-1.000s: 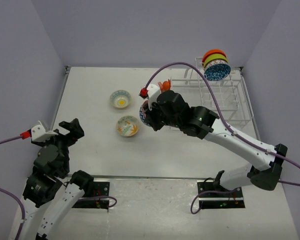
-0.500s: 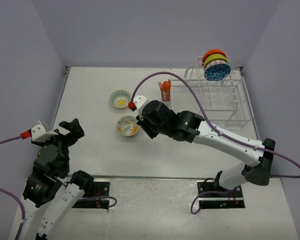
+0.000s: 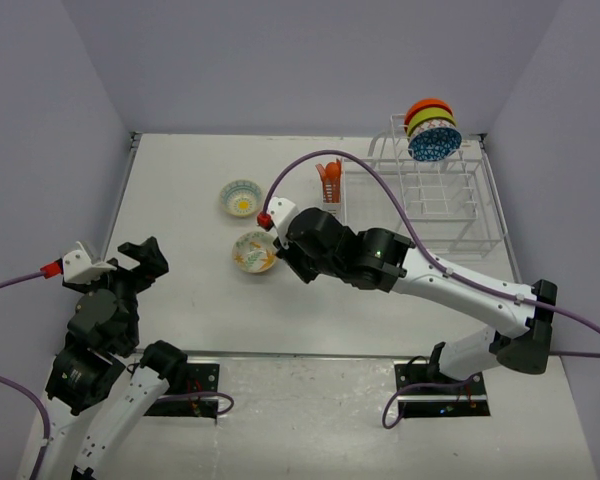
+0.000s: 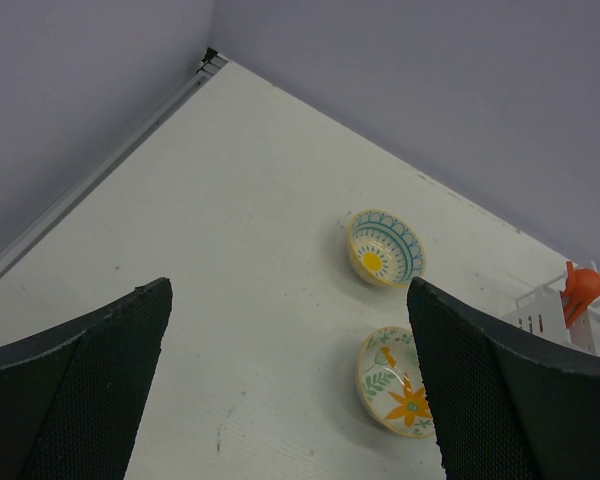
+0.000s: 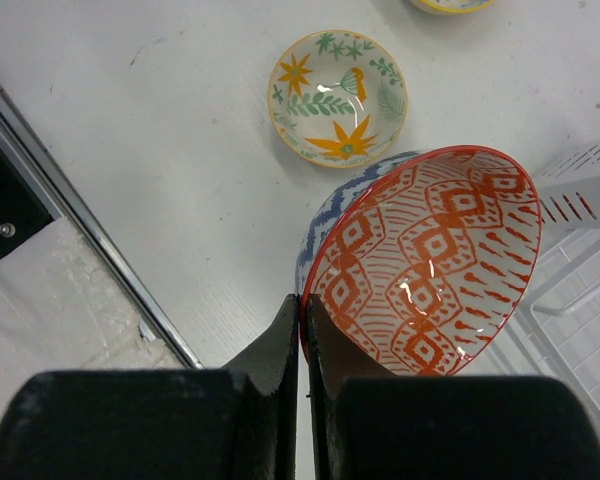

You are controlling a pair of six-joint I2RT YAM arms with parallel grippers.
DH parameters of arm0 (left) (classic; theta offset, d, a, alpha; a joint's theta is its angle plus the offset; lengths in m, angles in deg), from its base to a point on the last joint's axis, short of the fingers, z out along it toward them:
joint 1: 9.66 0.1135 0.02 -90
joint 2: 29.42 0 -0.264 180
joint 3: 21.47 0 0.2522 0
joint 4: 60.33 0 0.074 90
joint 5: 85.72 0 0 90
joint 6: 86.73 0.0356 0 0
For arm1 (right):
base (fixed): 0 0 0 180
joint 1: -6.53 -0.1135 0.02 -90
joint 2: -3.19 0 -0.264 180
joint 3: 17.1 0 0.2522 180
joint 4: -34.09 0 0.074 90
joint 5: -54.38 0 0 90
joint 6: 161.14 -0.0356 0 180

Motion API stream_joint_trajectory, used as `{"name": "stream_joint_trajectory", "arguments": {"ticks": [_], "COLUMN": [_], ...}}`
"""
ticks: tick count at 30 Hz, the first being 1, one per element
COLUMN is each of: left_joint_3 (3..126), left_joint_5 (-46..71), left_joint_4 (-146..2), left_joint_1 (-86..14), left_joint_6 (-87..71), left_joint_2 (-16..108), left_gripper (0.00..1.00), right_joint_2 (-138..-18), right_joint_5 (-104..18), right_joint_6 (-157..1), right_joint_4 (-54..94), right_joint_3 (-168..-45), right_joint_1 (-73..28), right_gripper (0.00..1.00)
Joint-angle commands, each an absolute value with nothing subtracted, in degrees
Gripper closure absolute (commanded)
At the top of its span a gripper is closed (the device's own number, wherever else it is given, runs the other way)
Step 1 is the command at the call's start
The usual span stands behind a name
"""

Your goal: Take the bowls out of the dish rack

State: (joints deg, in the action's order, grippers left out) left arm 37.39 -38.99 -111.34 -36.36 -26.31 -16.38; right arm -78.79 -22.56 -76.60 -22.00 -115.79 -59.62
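My right gripper (image 5: 303, 300) is shut on the rim of a red-brown patterned bowl (image 5: 430, 260) with a blue-patterned outside, holding it tilted above the table. In the top view the gripper (image 3: 290, 250) is just right of a pale flower-painted bowl (image 3: 253, 252), which also shows in the right wrist view (image 5: 338, 95). A yellow-rimmed bowl (image 3: 240, 198) sits farther back. Orange, yellow-green and blue mosaic bowls are stacked (image 3: 430, 128) on the tall back part of the white dish rack (image 3: 450, 200). My left gripper (image 4: 290, 400) is open and empty at the near left.
A white holder with orange utensils hangs on the rack's left end. The rack's corner (image 5: 580, 190) is close on the right of the held bowl. A metal strip (image 5: 80, 220) runs along the table's near edge. Walls enclose the table.
My right arm has carried the red-brown bowl a little lower and nearer. The left arm has not moved.
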Motion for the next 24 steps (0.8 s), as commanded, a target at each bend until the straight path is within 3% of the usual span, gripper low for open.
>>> {"name": "stream_joint_trajectory", "arguments": {"ticks": [1,24], "left_joint_3": [38.2,38.2], "left_joint_5": [-39.6,-39.6], "left_joint_4": [-110.6,-110.7], "left_joint_1": [-36.5,-36.5], "left_joint_6": [-26.9,-26.7], "left_joint_2": [-15.9,-16.1], "left_gripper": [0.00,0.00], "right_joint_2": [-76.8,-80.1], "right_joint_5": [-20.1,-18.5], "right_joint_6": [-74.8,-72.1], "right_joint_4": [-19.0,-19.9], "right_joint_3": [-116.1,-117.3], "right_joint_1": [-60.4,-63.1], "right_gripper": [1.00,1.00]}}
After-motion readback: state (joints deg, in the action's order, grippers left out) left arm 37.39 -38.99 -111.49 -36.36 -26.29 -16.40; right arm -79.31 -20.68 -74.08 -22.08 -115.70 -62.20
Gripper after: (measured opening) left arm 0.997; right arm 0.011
